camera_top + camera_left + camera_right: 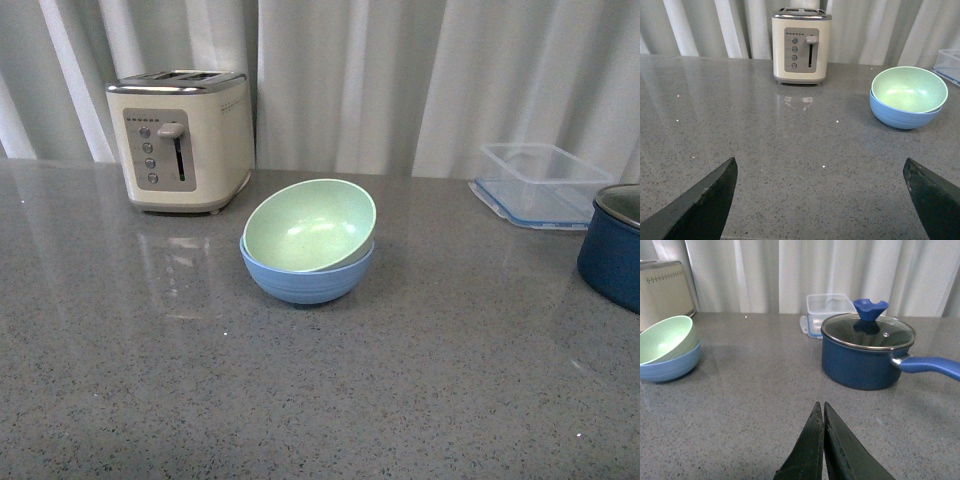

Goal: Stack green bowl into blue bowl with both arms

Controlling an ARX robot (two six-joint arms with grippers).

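green bowl (311, 224) nested tilted in blue bowl (308, 278), well apart from both end effectors, left end effector (822, 200) wide open, empty, right end effector (821, 440) closed, empty

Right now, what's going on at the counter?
Nothing is being held. The green bowl already sits inside the blue bowl, tilted rather than level, in front of the toaster. Both arms are back from the bowls: the left gripper is open, the right gripper shut on nothing, over bare counter. The navy pot and clear container stand apart to the right.
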